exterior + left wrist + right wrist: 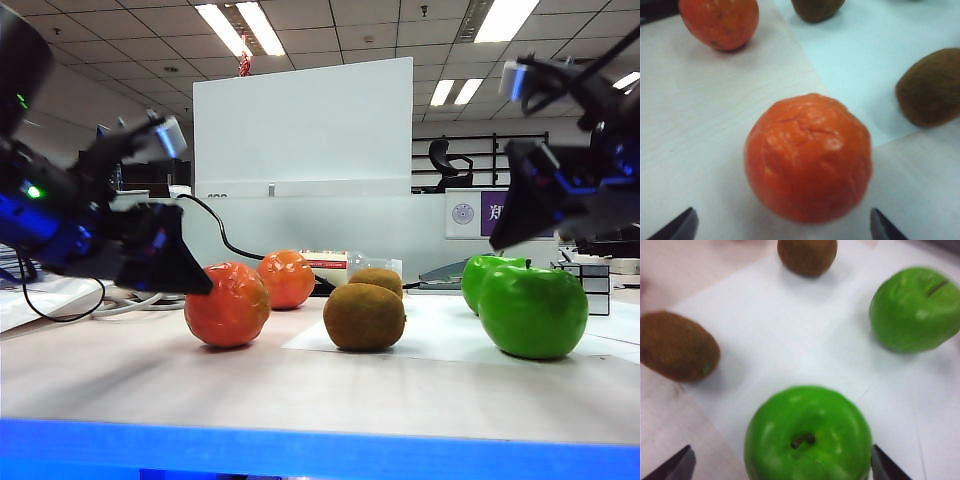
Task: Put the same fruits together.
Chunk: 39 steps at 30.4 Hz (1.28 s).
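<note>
Spread wide, the left gripper (782, 227) hangs over an orange fruit (808, 157). Right gripper (782, 467), likewise spread, hangs over a green apple (807, 435).

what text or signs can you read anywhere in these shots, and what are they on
Nothing can be read in full.
Purple sign behind the table: one pale character, cut off by the right hand; illegible.
Round emblem on the white panel beside it: too small to read.
Red and white box behind the fruit: print too blurred.
The fruit and the left hand carry no text.
</note>
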Tool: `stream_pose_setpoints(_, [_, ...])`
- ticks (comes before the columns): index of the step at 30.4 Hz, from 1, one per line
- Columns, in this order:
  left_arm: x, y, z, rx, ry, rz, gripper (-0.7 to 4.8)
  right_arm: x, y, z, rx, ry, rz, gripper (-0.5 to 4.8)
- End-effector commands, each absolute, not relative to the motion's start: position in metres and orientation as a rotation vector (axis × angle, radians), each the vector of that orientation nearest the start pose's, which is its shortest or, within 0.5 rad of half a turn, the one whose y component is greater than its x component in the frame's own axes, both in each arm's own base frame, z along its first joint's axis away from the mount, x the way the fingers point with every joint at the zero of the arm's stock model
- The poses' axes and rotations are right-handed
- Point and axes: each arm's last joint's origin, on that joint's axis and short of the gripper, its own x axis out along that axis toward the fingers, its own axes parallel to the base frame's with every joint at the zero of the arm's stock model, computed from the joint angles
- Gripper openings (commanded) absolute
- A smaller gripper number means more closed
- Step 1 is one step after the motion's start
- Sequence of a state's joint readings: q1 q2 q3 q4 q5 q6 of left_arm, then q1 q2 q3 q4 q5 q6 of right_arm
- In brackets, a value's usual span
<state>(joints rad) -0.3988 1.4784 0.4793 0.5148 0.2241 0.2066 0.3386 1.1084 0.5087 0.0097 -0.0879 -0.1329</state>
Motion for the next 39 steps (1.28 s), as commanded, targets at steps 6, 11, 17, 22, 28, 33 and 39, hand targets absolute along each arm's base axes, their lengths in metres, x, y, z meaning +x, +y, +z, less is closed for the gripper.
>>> stream_pose_setpoints(6, [0.265,-0.12,0.143,0.221,0.382,-0.705,4.79,0.213,0.078,0.189,-0.203,0.591,0.453,4.79])
stream_pose_setpoints(11, [0.267,-0.122,0.146,0.198,0.363,-0.731,4.79,0.216,0.079,0.182,-0.206,0.618,0.454,4.79])
stream_pose_setpoints(17, [0.268,-0.123,0.148,0.185,0.342,-0.764,4.79,0.223,0.081,0.173,-0.207,0.633,0.454,4.79])
stream_pose_setpoints(22, [0.269,-0.124,0.142,0.183,0.357,-0.779,4.79,0.228,0.083,0.162,-0.214,0.664,0.446,4.79])
stream_pose_setpoints(28, [0.274,-0.126,0.135,0.181,0.376,-0.781,4.79,0.23,0.083,0.158,-0.216,0.671,0.443,4.79])
stream_pose_setpoints(33, [0.277,-0.128,0.13,0.18,0.36,-0.782,4.79,0.231,0.082,0.158,-0.234,0.672,0.397,4.79])
stream_pose_setpoints(39, [0.28,-0.129,0.125,0.172,0.369,-0.787,4.79,0.23,0.081,0.152,-0.253,0.717,0.364,4.79])
